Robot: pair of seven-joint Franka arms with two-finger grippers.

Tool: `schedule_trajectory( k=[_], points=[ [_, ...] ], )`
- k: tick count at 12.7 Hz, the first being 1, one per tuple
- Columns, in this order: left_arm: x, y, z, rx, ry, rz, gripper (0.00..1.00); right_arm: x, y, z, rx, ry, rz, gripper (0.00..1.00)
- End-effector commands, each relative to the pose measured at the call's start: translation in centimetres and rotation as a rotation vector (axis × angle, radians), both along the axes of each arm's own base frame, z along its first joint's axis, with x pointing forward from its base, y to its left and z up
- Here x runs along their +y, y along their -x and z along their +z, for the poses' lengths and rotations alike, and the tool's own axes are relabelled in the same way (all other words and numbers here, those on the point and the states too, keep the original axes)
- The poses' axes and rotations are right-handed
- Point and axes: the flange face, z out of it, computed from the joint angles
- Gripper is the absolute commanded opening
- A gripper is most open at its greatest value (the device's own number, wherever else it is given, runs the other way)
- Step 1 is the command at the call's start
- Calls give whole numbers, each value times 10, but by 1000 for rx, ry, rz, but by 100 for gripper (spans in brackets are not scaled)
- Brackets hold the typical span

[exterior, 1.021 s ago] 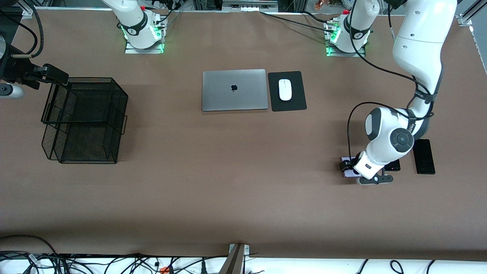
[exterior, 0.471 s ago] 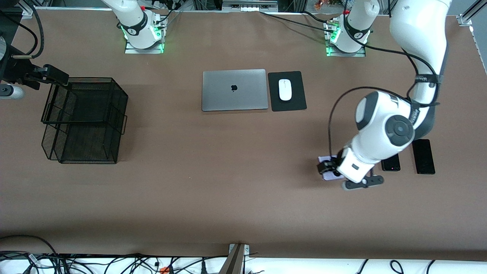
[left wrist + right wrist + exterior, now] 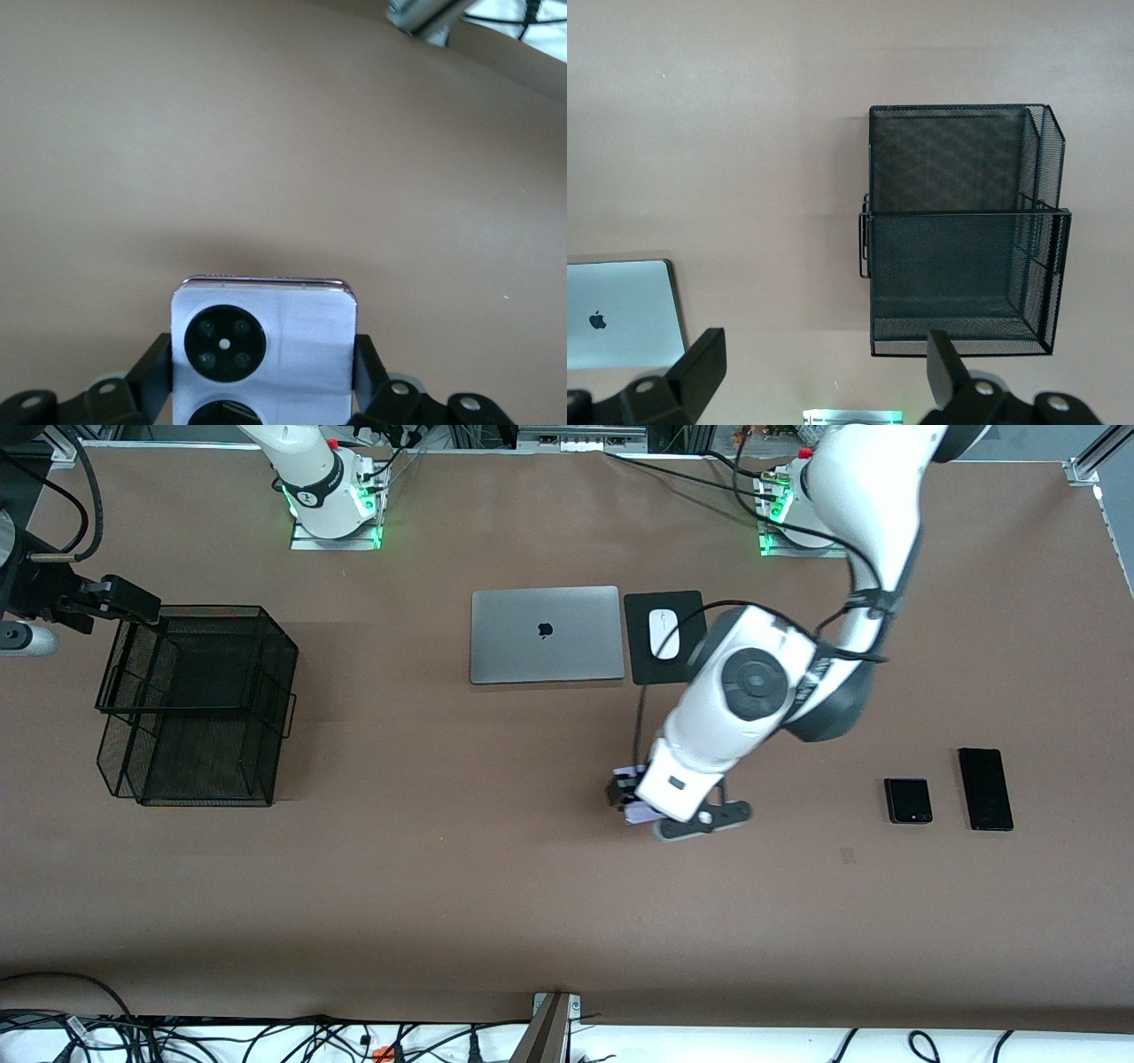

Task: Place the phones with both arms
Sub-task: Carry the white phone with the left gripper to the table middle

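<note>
My left gripper is shut on the lilac-white phone and holds it in the air over the middle of the table, nearer the front camera than the mouse pad. In the left wrist view the phone with its black camera circles sits between the fingers. The squarish black phone and the long slim black slab lie side by side toward the left arm's end. My right gripper waits open over the mesh basket's edge; its wrist view shows it empty.
A black mesh basket stands at the right arm's end and also shows in the right wrist view. A grey laptop lies closed beside a black mouse pad with a white mouse.
My left arm has lifted the lilac-white phone from beside the two black phones and carried it toward the table's middle. The right arm has not moved.
</note>
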Motion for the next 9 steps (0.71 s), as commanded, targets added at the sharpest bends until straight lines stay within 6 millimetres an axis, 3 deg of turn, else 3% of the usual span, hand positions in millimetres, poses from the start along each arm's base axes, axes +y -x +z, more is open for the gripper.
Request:
schedule_trajectory(
  k=[1,3,5,9],
  points=[
    [-56,6,-25,-8,21,38,14,0,1,-1,16,1,3,100],
    [-89,20,-49,-55,17,51,12,4,-7,-15,40,1,18,100],
    [-118,41,-81,-72,-37,38,11,7,-9,-17,39,-3,10,100],
    [-141,59,-141,-89,-48,21,10,6,-15,-23,46,-4,11,100]
  ],
)
